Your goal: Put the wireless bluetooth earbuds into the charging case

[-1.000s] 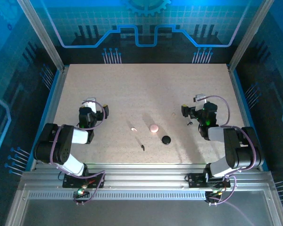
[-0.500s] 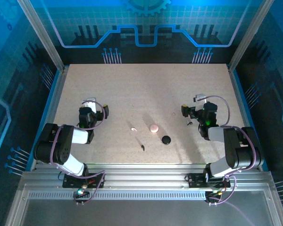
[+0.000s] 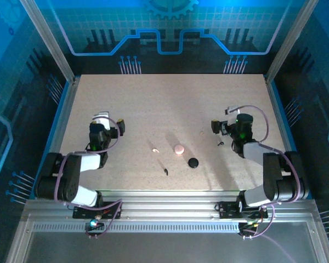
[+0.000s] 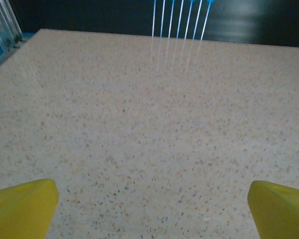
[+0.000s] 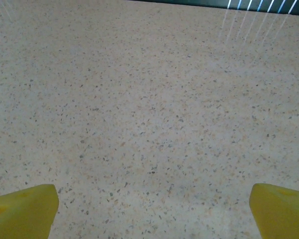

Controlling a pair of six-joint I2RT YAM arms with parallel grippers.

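Hovering wide-open, empty: left gripper (image 4: 149, 209) and right gripper (image 5: 149, 211). Best to drop straight over the pale earbud (image 3: 155, 149), pinching its stub lightly.

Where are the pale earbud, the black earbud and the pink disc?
pale earbud (image 3: 155, 149): top external view, middle of its whitish body.
black earbud (image 3: 165, 171): top external view, middle of its dark body.
pink disc (image 3: 179, 149): top external view, centre of its top face.

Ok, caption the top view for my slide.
Open left gripper and right gripper flank the pale earbud, black earbud, pink disc and black disc, touching none.
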